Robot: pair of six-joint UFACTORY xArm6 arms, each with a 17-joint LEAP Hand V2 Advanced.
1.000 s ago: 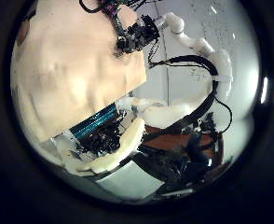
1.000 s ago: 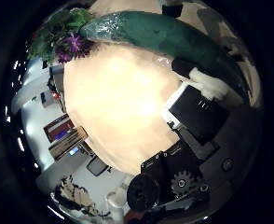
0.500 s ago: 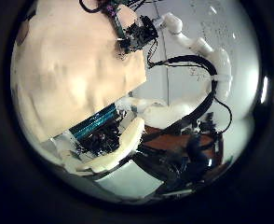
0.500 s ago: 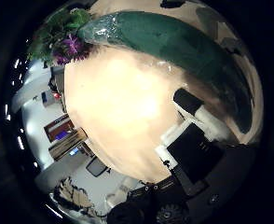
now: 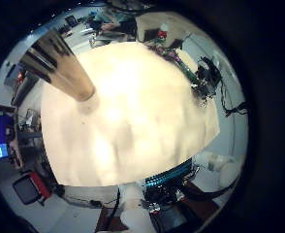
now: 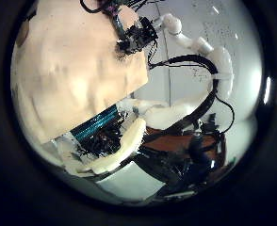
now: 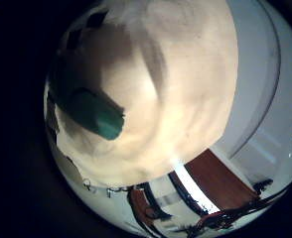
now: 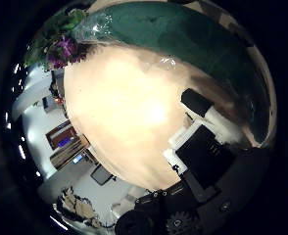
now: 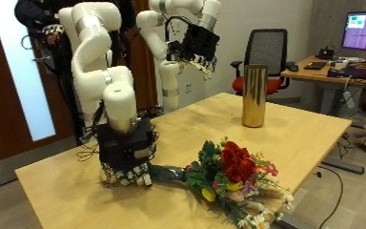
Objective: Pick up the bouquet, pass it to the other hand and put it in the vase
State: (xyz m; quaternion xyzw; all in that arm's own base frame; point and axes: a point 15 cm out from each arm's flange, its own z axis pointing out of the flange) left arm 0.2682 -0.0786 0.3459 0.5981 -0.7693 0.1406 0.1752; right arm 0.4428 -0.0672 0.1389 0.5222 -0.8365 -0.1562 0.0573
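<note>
Outside view: both arms come in from the upper left. The bouquet point(image 9: 233, 177) lies flat on the wooden table point(image 9: 285, 134) near its front edge, red and yellow blooms toward the front corner, dark green wrapped stems point(image 9: 171, 175) pointing at the right hand point(image 9: 128, 157). That hand is down on the table at the stem end, fingertips touching or just beside the wrap; the fingers look fairly straight, but whether they are closed on the stems cannot be told here. The left hand point(image 9: 195, 45) hangs high above the far edge of the table, fingers relaxed and apart, holding nothing. The gold vase point(image 9: 253, 95) stands upright near the far edge, well apart from the bouquet.

Right thumb side palm view: green wrap point(image 8: 173, 34) fills one side, close to the palm, purple blooms point(image 8: 61, 49) at its end, bare table beyond. Right little finger side palm view: one teal stem end point(image 7: 98, 114) over the table. Left little finger side palm view: vase point(image 5: 60, 66) on the table point(image 5: 142, 116), seen from above.
</note>
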